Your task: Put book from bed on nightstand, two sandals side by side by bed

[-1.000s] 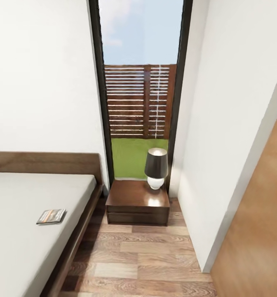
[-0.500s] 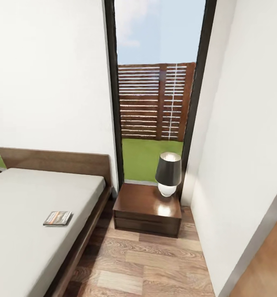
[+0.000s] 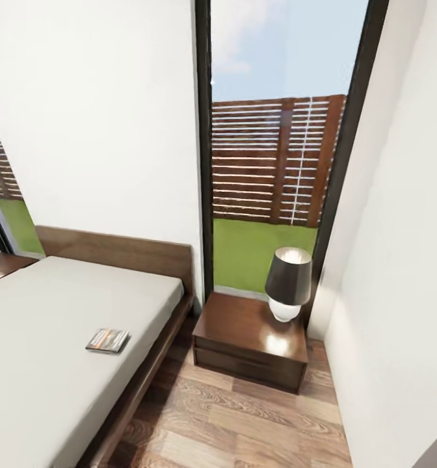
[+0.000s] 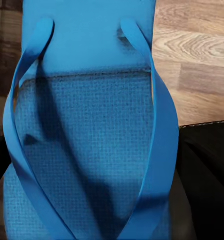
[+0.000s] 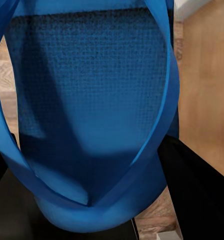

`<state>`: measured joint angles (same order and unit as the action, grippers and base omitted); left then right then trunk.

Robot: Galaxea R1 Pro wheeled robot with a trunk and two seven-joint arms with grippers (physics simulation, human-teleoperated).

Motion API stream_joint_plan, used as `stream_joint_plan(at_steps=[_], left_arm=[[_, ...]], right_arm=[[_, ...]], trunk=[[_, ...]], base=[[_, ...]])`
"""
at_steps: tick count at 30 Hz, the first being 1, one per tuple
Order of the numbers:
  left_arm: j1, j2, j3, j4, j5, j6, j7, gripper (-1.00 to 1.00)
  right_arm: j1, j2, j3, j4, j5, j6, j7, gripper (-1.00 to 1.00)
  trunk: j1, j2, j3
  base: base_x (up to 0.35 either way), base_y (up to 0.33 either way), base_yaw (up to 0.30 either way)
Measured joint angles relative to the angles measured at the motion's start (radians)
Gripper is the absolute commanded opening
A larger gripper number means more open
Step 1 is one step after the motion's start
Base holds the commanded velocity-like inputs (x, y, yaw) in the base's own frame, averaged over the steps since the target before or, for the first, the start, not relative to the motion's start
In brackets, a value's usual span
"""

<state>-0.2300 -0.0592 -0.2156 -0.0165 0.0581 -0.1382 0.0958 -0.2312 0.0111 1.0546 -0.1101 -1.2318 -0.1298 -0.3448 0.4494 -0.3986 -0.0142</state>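
The book [image 3: 107, 340] lay flat on the bed [image 3: 43, 364], near its right edge, about level with the nightstand [image 3: 250, 348]. A lamp [image 3: 287, 283] stood at the nightstand's far right corner, leaving the left of its top bare. One blue sandal [image 4: 87, 140] sat close before the left wrist camera, the other sandal [image 5: 87, 115] before the right; whether either pincer was clamped on its sandal I could not tell. Best set both down together on the floor [image 3: 244, 422] beside the bed frame.
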Motion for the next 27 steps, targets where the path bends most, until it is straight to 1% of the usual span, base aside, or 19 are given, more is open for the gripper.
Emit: stream_joint_plan(at_steps=[18, 27], left_arm=[[0.001, -0.007, -0.002, 0.006, -0.004, -0.002, 0.002, -1.00], [0.027, -0.005, 0.000, 0.007, -0.005, -0.001, 0.003, -1.00]], right_arm=[[0.000, 0.000, 0.000, 0.001, 0.000, -0.001, -0.001, -1.00], [0.000, 0.000, -0.001, 0.001, 0.000, -0.001, 0.000, -1.00]], trunk=[[0.000, 0.000, 0.000], [0.000, 0.000, 0.000]], base=[[0.007, -0.006, 0.254], [0.000, 0.000, 0.254]])
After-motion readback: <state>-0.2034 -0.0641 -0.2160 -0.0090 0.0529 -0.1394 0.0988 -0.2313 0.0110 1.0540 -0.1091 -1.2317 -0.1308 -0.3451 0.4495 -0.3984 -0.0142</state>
